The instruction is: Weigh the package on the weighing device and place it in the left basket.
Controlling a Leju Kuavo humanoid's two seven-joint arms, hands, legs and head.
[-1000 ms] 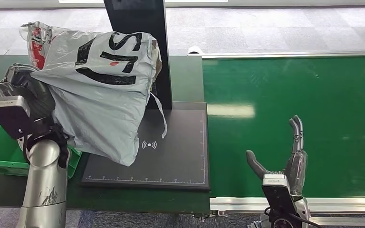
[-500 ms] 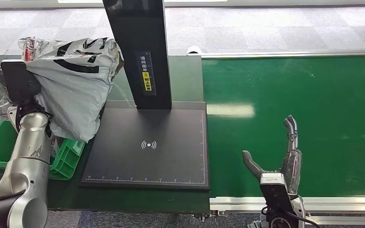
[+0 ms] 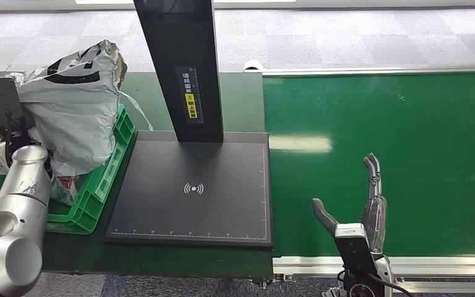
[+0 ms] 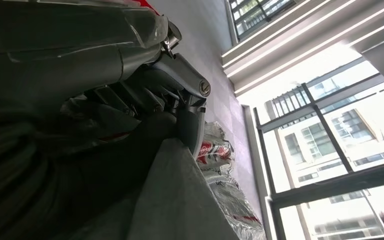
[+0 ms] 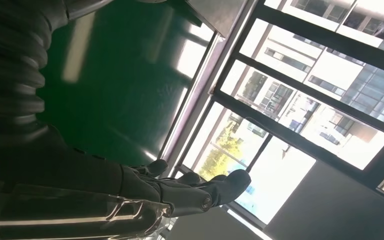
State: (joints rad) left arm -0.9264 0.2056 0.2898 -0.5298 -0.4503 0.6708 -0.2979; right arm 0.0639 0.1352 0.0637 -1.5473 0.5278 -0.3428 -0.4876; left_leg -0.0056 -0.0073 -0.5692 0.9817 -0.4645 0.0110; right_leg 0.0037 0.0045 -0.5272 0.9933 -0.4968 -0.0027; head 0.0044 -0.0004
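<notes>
Crumpled grey plastic mailer package (image 3: 74, 105) with black lettering, unreadable here, sits over the green slatted plastic basket (image 3: 102, 179) at the left, gripped by the left hand (image 3: 6, 133); its fingers are hidden. Black flat weighing device (image 3: 192, 189) shows a wireless icon; its black post (image 3: 182, 68) carries a yellow label, too small to read. Right hand (image 3: 362, 207) fingers spread above the green conveyor belt (image 3: 383, 136). Dark green tabletop (image 3: 241, 99), grey carpet floor (image 3: 346, 37).

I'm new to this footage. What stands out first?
A crumpled grey plastic mailer bag bulges over the green plastic basket at far left, held by the left hand. The flat black weighing pad lies bare at centre, and the right hand hovers open over the green belt.
</notes>
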